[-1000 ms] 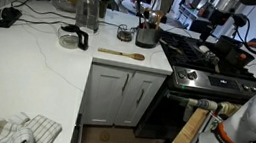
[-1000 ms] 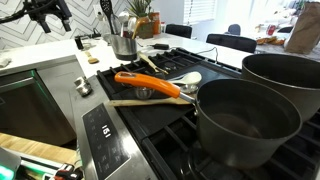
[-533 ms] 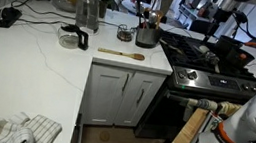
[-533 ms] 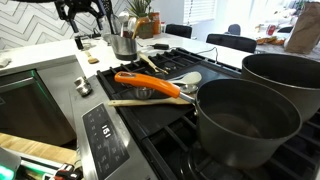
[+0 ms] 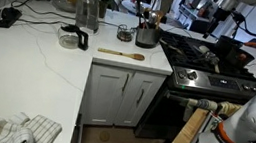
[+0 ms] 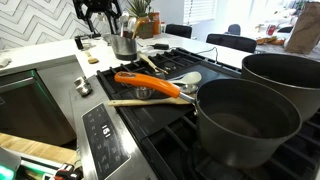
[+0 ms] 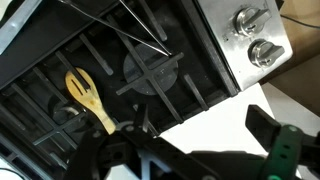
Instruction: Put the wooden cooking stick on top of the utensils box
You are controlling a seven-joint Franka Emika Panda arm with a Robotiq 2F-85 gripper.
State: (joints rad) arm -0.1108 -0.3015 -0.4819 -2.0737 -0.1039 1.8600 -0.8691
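Lying on the counter [image 5: 28,63], the wooden cooking stick [image 5: 120,53] sits apart from the raised, spread claw [image 6: 101,14].

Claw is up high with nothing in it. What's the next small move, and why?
Probably move the claw across to a spot above the wooden spoon. The claw hangs open and empty, high up near the metal utensil pot. The spoon lies flat on the white counter, not yet grasped.
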